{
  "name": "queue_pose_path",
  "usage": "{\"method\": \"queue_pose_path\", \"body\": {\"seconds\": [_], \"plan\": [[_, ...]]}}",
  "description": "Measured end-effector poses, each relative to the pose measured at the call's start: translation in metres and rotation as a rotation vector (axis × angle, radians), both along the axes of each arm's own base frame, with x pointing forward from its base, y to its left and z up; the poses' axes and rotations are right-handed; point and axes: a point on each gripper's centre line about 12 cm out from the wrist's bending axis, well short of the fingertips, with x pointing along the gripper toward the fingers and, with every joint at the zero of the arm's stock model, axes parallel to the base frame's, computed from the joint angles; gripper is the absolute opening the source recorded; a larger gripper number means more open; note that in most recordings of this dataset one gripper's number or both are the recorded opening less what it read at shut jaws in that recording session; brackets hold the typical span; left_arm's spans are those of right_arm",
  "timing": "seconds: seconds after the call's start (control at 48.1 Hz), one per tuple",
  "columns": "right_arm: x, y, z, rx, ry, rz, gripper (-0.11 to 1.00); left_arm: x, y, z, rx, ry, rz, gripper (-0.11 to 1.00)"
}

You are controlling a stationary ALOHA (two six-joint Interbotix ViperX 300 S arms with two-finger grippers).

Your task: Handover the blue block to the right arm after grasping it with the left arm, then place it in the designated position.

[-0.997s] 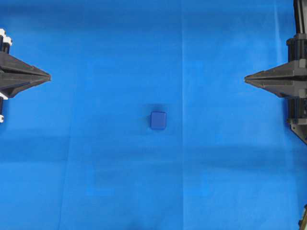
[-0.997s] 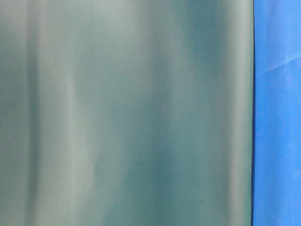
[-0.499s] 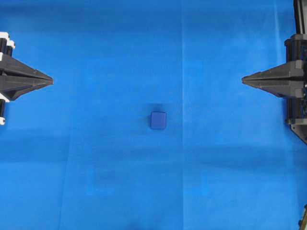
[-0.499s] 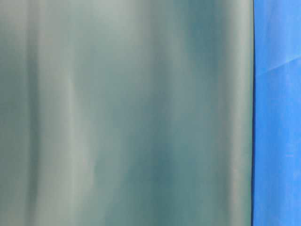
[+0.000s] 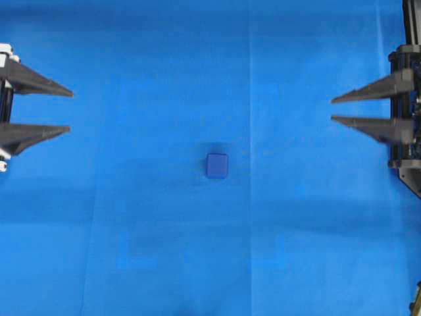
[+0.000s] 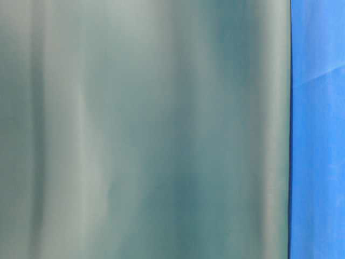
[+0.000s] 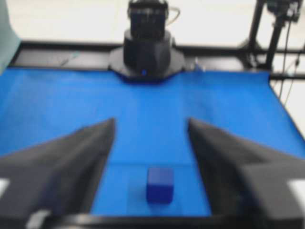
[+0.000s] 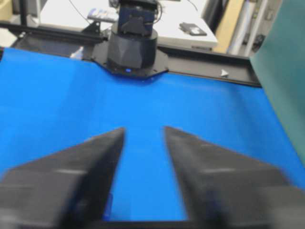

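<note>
Overhead view: the blue block sat alone near the middle of the bench, which was covered edge to edge in blue cloth. The left claw reached in from the left edge, its two pointed fingers spread wide with nothing between them. The right claw reached in from the right edge, its fingers parted more narrowly, also empty. Both claws lay well apart from the block and pointed toward each other across the middle.

Table-level view: a blurred grey-green panel filled nearly the whole picture; only a strip of blue cloth showed along the right side. Neither block nor claw appeared.

Left wrist view: the left claw stood wide, and the block lay on the cloth between its fingers, touching neither. The right arm's base stood at the far edge of the bench.

Right wrist view: the right claw was parted and empty, facing the left arm's base at the far edge.

No readable writing or label showed anywhere.
</note>
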Motion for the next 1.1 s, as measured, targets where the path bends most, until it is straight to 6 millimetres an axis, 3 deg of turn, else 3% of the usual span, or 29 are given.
{"method": "queue_pose_path", "body": {"seconds": [0.083, 0.145, 0.187, 0.706, 0.935, 1.101], "plan": [[0.001, 0.0, -0.001, 0.003, 0.008, -0.002, 0.79, 0.0, 0.0, 0.0, 0.0, -0.002, 0.002, 0.9], [0.001, 0.0, -0.003, 0.005, 0.015, -0.002, 0.93, 0.0, 0.0, 0.0, 0.0, -0.002, 0.0, 0.91], [0.002, 0.0, -0.003, 0.005, 0.018, -0.002, 0.96, 0.0, 0.0, 0.0, 0.002, -0.002, 0.0, 0.91], [0.002, -0.001, -0.004, 0.011, 0.024, -0.003, 0.97, 0.005, 0.0, -0.002, -0.002, -0.005, 0.0, 0.91], [0.004, -0.001, -0.004, 0.01, 0.029, -0.003, 0.97, 0.032, 0.0, -0.01, 0.0, 0.006, 0.001, 0.91], [0.006, -0.001, -0.003, 0.011, 0.03, -0.003, 0.97, 0.067, -0.001, -0.013, 0.0, 0.026, 0.0, 0.91]]}}
